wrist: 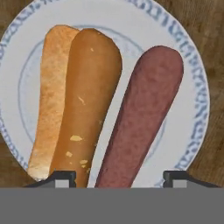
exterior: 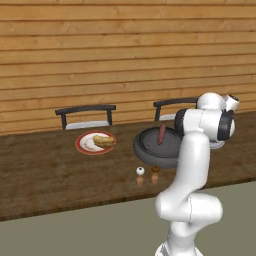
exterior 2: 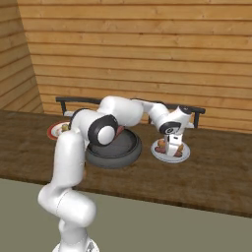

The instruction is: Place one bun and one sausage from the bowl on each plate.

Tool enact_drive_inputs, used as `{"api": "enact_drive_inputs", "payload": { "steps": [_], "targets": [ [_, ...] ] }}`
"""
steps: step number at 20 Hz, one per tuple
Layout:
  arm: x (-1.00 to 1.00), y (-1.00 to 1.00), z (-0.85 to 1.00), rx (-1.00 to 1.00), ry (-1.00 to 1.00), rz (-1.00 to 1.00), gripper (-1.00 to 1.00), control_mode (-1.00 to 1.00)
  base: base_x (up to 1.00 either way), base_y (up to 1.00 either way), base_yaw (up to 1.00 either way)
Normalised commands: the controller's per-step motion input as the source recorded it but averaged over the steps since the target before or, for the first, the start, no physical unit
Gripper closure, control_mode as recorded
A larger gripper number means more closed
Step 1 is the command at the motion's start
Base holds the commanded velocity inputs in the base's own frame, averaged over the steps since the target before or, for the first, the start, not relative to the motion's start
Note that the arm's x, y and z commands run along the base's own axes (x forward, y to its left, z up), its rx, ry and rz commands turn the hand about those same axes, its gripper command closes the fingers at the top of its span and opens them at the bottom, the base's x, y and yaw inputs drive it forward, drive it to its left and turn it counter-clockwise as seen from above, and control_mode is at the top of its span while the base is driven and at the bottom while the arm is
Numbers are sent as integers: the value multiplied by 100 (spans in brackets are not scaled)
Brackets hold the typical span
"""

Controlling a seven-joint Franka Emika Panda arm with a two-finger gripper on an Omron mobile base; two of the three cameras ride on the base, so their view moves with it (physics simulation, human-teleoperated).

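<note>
Sausage (wrist: 140,118) down beside bun (wrist: 74,105) on blue-patterned plate (wrist: 192,78), fingers (wrist: 64,178) spread wide and empty above; next, likely lift clear toward sausage (exterior: 161,134) in dark bowl (exterior: 150,150), for red-rimmed plate (exterior: 80,145).

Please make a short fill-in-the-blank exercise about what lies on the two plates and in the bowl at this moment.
1. On the blue-patterned plate a bun lies beside a ____.
2. The red-rimmed plate holds a bun but no ____.
3. The dark bowl has one ____ in it.
4. The gripper above the blue-patterned plate is ____.

Missing words: sausage; sausage; sausage; open
</note>
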Motion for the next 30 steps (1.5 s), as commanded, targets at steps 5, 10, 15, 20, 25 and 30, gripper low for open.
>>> {"api": "enact_drive_inputs", "payload": {
  "steps": [5,10,15,20,25,30],
  "targets": [
    [-14,0,4,0,0,0,-100,-100,0,0,0],
    [-53,12,25,0,0,0,-100,-100,0,0,0],
    [-15,76,29,-6,0,9,-100,-100,0,0,0],
    [0,100,2,-2,0,29,-100,-100,0,0,0],
    [0,93,10,-3,0,31,-100,-100,0,0,0],
    [3,77,16,-4,0,29,-100,-100,0,0,0]
  ]
}}
